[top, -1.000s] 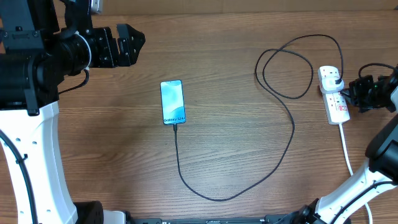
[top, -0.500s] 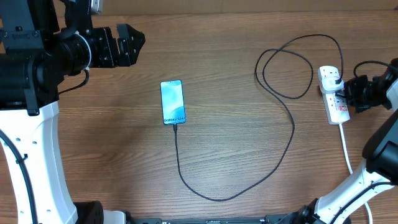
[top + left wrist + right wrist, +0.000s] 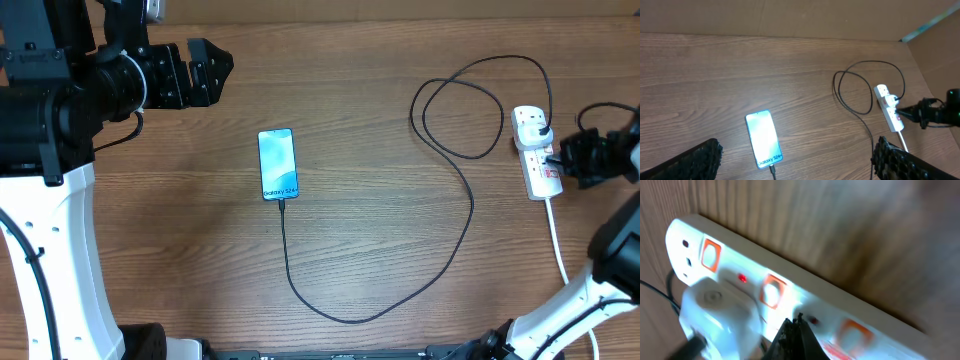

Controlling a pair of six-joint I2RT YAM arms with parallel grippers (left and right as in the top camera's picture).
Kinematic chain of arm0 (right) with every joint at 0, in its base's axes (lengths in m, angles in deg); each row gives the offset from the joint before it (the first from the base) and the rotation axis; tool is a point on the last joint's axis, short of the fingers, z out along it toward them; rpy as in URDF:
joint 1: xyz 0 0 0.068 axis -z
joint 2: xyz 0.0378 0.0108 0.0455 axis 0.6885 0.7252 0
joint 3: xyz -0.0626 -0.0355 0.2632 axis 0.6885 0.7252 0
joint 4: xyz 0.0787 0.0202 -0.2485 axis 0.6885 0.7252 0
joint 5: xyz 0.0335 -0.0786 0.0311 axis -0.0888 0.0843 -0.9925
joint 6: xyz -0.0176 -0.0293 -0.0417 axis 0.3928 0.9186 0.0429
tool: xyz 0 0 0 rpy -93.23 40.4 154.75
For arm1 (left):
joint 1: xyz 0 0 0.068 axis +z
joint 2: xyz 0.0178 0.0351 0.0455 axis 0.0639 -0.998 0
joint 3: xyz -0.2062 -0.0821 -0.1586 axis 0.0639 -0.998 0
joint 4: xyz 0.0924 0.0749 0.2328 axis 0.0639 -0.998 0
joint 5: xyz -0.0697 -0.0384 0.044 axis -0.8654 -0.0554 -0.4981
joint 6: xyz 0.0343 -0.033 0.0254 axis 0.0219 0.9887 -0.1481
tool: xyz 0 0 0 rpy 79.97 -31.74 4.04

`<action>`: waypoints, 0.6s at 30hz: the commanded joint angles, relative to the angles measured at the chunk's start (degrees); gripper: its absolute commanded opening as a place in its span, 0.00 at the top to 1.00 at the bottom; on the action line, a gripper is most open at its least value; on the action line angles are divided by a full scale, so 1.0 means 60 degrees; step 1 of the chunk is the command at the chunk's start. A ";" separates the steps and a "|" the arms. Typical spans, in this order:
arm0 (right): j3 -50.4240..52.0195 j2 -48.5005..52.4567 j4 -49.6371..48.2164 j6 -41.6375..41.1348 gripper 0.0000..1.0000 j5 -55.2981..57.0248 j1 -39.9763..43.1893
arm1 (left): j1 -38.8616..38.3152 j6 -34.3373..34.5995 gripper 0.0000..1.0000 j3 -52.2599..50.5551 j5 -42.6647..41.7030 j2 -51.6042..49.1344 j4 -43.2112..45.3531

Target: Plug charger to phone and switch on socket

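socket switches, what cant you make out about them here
Right wrist: the socket and its switches are blurred; the shut right pincer covers none of the switches in view.
Overhead: switches too small to read; the pincer overlaps the socket's edge.
Left wrist: socket distant, switches mere specks.

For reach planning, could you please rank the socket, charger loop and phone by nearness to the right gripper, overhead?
1. The socket, right at the right gripper, far right.
2. The charger loop, centre-right.
3. The phone, centre-left.
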 commanded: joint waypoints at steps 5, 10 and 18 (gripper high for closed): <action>-0.0135 -0.2994 0.0594 0.0998 0.96 0.0149 0.0080 | -0.0069 -0.0007 0.00 0.0160 -0.0015 0.0091 0.0011; -0.0160 -0.4870 0.1657 0.2007 0.96 -0.0233 -0.0419 | -0.0069 -0.0007 0.00 0.0160 -0.0015 0.0091 0.0011; -0.0160 -0.7716 0.3708 0.3894 0.96 -0.0229 -0.2277 | -0.0069 -0.0007 0.00 0.0160 -0.0015 0.0091 0.0007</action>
